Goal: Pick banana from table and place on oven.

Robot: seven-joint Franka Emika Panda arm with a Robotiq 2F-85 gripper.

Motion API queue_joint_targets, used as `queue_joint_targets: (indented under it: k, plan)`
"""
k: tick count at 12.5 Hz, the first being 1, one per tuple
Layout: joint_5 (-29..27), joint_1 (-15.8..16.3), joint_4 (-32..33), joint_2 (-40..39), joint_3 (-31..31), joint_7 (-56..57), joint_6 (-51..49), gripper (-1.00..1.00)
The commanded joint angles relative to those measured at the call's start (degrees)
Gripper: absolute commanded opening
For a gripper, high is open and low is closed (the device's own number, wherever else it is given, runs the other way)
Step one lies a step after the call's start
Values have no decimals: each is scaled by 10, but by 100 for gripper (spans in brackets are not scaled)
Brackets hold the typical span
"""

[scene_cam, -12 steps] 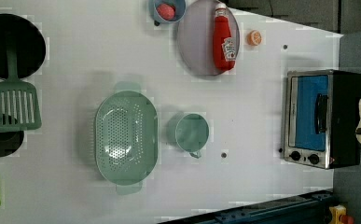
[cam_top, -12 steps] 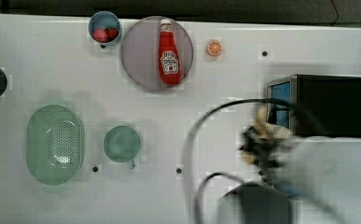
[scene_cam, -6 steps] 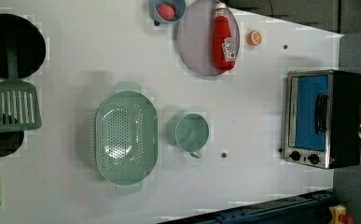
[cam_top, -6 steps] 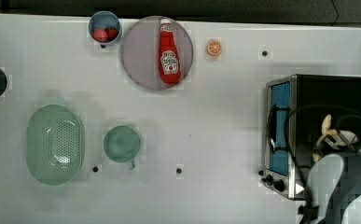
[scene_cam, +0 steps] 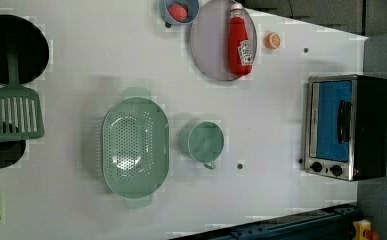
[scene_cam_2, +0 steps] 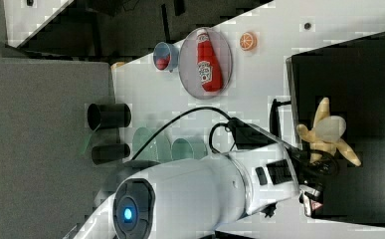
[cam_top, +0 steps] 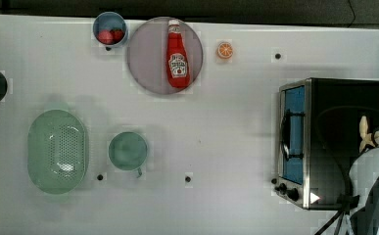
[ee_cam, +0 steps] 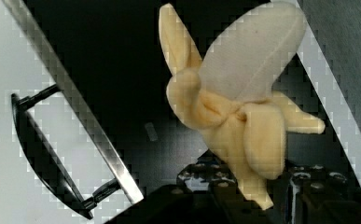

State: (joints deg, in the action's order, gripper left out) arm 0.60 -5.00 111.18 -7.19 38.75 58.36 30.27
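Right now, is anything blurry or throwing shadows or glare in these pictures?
In the top view the arm is fairly sharp over the oven's right part, and the green colander casts a soft shadow on the table. In the wrist view the banana looks sharp, and a small glint sits on the black oven top.

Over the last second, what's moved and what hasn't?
The arm carried the banana from in front of the oven to over its black top, toward the top view's right. The hand holds the banana by its lower end. The ketchup bottle, colander and mug stayed put.
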Motion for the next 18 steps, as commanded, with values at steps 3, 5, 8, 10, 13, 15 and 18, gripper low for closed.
queue_joint_targets:
  k: [3,5,8,10,13,15,18]
  plan:
    - [-2,16,-28,-16,-5,34,10,43]
    - [-2,17,-36,-12,-9,34,11,88]
    - [1,28,-61,6,-17,33,-9,100]
    - [7,41,-88,36,-30,13,-84,100]
    - [17,61,-121,94,-85,-146,-225,100]
    - [20,67,-121,130,-143,-286,-267,100]
    - [23,68,-113,166,-238,-443,-272,100]
